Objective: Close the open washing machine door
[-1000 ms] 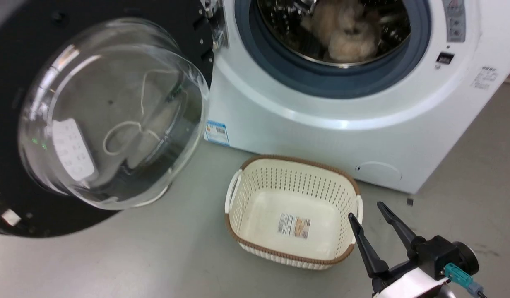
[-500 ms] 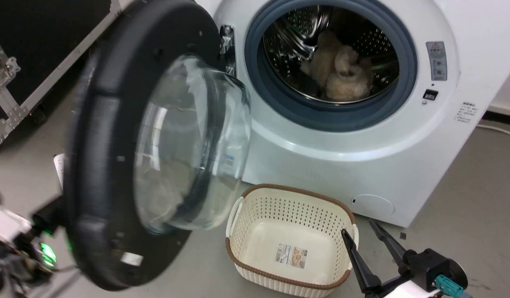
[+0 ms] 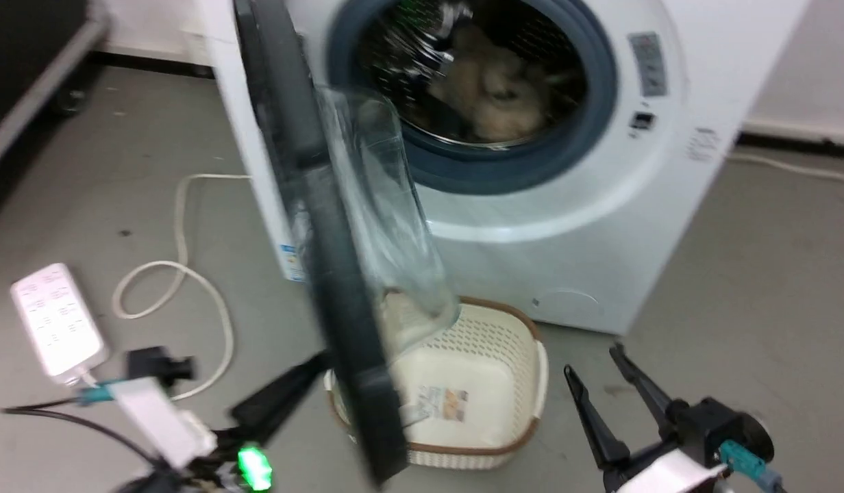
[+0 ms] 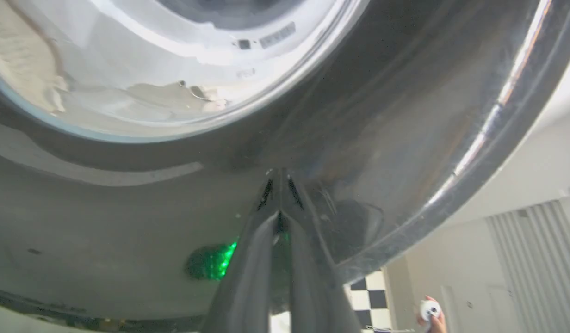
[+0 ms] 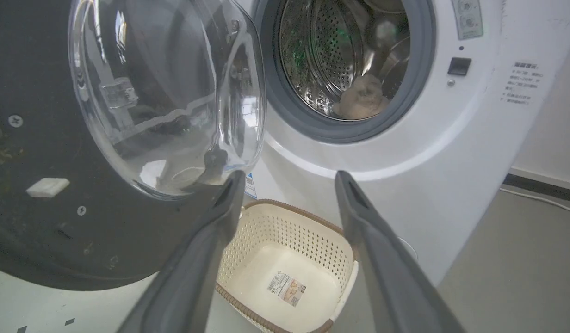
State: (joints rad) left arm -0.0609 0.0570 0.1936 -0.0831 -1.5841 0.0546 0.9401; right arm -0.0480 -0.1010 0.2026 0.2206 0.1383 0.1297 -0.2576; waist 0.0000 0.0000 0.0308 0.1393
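Left gripper [image 4: 279,179] closed against washing machine door [image 4: 382,115], blue label [image 3: 293,263] illegible

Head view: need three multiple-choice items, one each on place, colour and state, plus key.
1. Where does the basket sit?
A) on the floor in front of the washing machine
B) inside the drum
C) on top of the machine

2. What colour is the frame of the door?
A) white
B) black
C) red

3. The right gripper is:
A) open and empty
B) shut on the basket
C) shut on the door

Key:
1 A: it stands on the grey floor below the machine's white front.
2 B: the frame, seen edge-on, is black.
3 A: its fingers are spread with nothing between them.
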